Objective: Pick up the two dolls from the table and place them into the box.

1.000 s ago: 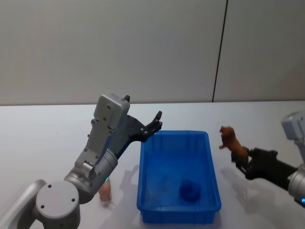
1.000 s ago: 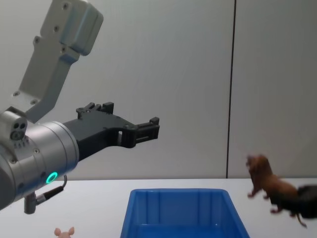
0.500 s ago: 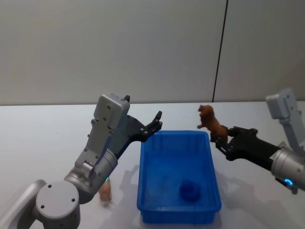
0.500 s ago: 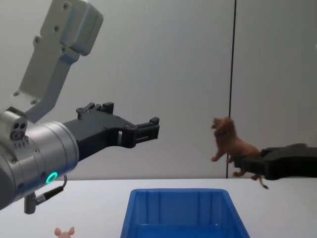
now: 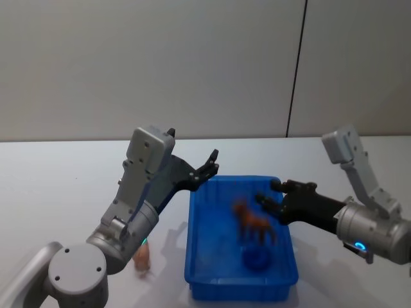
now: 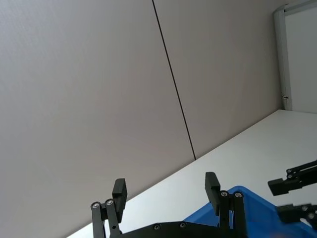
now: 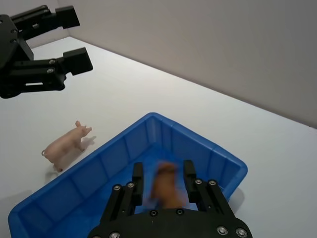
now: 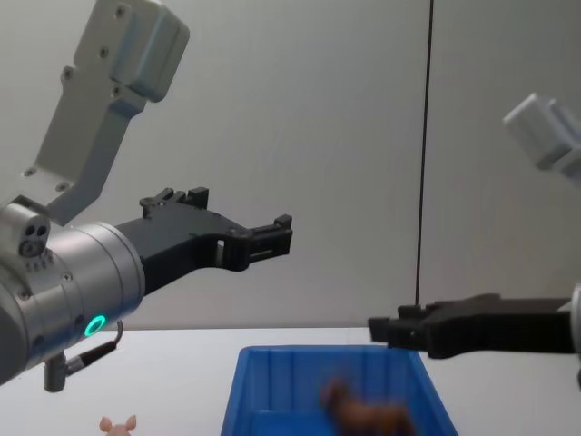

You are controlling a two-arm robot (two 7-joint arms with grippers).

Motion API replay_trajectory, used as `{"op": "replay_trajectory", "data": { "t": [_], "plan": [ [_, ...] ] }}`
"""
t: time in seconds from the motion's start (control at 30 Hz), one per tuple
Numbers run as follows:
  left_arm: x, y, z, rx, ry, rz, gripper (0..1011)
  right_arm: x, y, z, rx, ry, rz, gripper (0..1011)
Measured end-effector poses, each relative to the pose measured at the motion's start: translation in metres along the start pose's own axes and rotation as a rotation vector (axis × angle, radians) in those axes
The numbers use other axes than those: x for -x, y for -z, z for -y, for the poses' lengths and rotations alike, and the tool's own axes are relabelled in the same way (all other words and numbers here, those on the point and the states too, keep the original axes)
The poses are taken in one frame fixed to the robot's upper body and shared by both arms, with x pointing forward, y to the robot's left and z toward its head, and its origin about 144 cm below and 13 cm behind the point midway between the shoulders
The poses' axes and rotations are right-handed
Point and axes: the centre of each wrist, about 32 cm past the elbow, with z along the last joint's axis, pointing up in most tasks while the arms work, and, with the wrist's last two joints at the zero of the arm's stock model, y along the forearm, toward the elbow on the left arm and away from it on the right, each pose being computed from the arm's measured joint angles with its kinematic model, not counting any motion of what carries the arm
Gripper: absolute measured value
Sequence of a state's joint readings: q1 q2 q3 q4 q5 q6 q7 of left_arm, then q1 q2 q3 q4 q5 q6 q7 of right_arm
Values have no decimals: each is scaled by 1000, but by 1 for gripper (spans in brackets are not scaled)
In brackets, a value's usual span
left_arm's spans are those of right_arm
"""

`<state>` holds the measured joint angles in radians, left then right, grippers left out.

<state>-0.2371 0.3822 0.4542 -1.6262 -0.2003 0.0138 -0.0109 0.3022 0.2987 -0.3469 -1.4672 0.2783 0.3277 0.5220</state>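
Since the right pincer (image 5: 268,194) stands wide over the right half of the box (image 5: 237,289) and grips nothing, the main risk, as I judge it, lies with the brown doll (image 5: 252,224) itself. It shows blurred just below and to the near left of the fingertips, touching neither, inside the blue walls and seemingly in mid-fall. It could bounce off the hard floor, or off the small dark blue object (image 5: 256,256) lying toward the near wall, and tip over the rim, though the walls look tall beside the toy. A second hazard is the pincer's own height: it sits low above the right wall, and a careless pull to the right could snag the rim and drag the box across the counter (image 5: 58,192). Farther left, the left pincer (image 5: 214,162) hangs wide and empty above the far left corner of the box, near enough that the two arms could clash if both move over it. The pink doll (image 5: 142,258) stands on the counter left of the box, toward its near end, well apart from both pincers and partly hidden behind the left forearm, which may make the reach awkward.
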Motion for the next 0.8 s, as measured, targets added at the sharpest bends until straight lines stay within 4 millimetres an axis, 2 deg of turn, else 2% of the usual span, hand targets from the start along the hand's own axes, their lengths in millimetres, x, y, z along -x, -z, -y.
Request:
{"op": "replay_trajectory", "data": {
  "t": [0.17, 0.2, 0.27, 0.53, 0.67, 0.8],
  "plan": [
    [0, 0, 0, 0, 0, 0, 1001, 1, 2, -5, 12, -5, -6, 594],
    [0, 0, 0, 0, 0, 0, 1001, 1, 2, -6, 12, -6, -7, 656],
    [0, 0, 0, 0, 0, 0, 1001, 1, 3, -7, 11, -6, -7, 679],
    [0, 0, 0, 0, 0, 0, 1001, -2, 7, -1, -19, 15, -19, 930],
    [0, 0, 0, 0, 0, 0, 1001, -5, 11, 7, -35, 33, -28, 1001],
    [0, 0, 0, 0, 0, 0, 1001, -9, 15, 17, -44, 50, -34, 1001]
  ]
}}
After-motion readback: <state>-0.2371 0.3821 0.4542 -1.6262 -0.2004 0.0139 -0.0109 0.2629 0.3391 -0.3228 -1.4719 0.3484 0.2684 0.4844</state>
